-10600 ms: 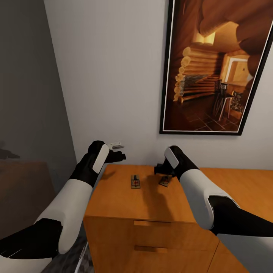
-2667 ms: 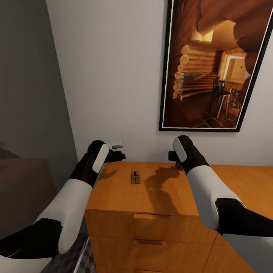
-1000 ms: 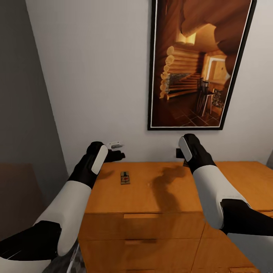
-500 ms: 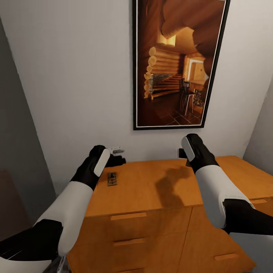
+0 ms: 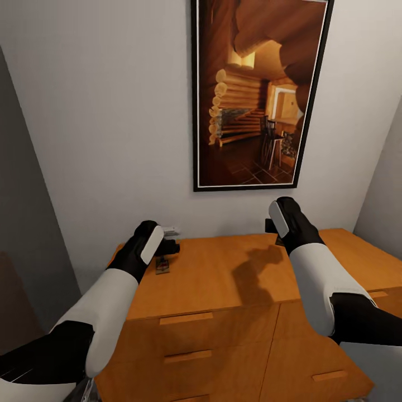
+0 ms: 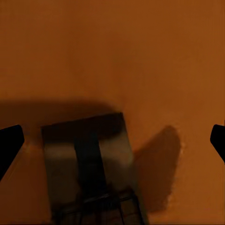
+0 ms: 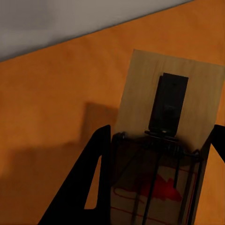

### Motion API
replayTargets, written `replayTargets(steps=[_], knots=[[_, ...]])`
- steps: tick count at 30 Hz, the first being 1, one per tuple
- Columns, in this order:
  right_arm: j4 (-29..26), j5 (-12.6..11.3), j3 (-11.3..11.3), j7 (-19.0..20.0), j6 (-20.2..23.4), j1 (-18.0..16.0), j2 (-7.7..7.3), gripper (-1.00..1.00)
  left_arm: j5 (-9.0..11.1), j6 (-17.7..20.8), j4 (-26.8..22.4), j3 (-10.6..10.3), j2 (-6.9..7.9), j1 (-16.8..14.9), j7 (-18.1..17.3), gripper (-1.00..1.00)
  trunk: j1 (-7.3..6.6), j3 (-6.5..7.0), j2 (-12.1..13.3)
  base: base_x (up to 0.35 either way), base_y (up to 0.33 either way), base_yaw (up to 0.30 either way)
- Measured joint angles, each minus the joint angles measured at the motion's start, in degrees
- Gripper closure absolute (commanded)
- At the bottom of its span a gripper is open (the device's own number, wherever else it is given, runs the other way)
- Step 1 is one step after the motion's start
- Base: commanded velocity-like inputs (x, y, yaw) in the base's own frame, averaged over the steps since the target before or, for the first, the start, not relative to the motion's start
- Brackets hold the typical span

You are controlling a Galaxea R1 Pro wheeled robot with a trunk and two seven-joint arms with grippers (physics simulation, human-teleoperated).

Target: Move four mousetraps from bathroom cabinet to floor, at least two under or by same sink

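Nearest the camera, the two arms are reaching forward over the cabinet [image 5: 223, 285], whose orange-brown top is carrying the only loose trap in sight. The left gripper [image 5: 169, 247] is hovering just above that mousetrap [image 5: 162, 267], which is lying flat near the cabinet's left rear corner with its long axis running front to back, roughly in line with the left forearm. In the left wrist view the trap [image 6: 89, 164] is sitting between the two dark fingertips, one of them showing at the frame's edge [image 6: 9, 145], and both tips are standing well clear of the slab's long sides, so the left jaws are spread wide and holding nothing. Judging from this, the coming move is a lift and a shift to the left by the left arm, which is by far the nearer one, not yet closing across the trap's short width. Farther back and to the right, the right gripper [image 5: 272, 227] is hanging close to the wall above the cabinet top, and its wrist view is showing a second mousetrap [image 7: 164, 140] pinched between its fingers [image 7: 89, 183], the pale wooden base and wire bar lifted off the surface and casting a shadow below.
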Motion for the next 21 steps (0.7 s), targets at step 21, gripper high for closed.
replayTargets(steps=[21], knots=[[0.57, -0.1, 0.0, -0.05, 0.0, -0.02, -0.08, 1.0, 0.58, 0.79, -6.02, 0.61, 0.09, 0.0, 9.89, -1.0, 0.0, 0.0, 0.0, 0.0, 0.0, 0.0]])
